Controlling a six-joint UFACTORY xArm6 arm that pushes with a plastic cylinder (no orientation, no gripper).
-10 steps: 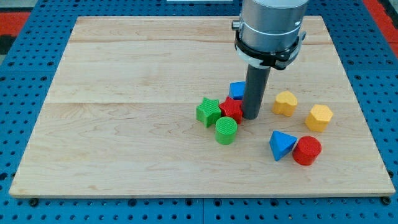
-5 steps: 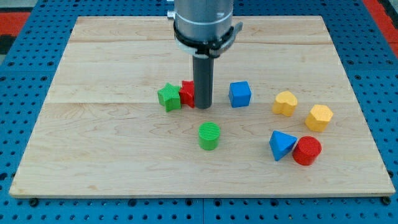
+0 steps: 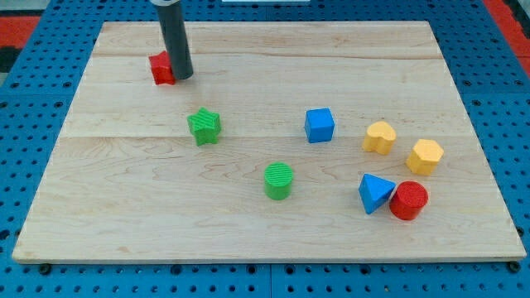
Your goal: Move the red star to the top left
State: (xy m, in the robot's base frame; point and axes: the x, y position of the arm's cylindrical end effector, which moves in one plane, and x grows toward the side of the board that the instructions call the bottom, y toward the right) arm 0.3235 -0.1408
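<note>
The red star [image 3: 161,69] lies near the board's top left, partly hidden behind my rod. My tip [image 3: 182,77] touches the star's right side. The green star [image 3: 204,126] lies below and to the right of the tip, apart from it. The green cylinder [image 3: 278,180] stands lower, near the board's middle.
A blue cube [image 3: 319,125] sits right of centre. A yellow heart-like block [image 3: 380,136] and a yellow hexagon [image 3: 425,156] lie at the right. A blue triangle [image 3: 374,193] touches a red cylinder [image 3: 408,200] at the lower right. The wooden board [image 3: 124,207] lies on a blue pegboard.
My tip has moved up and to the left, pushing the red star from the board's middle to near the top left. The green star was pushed left and left behind.
</note>
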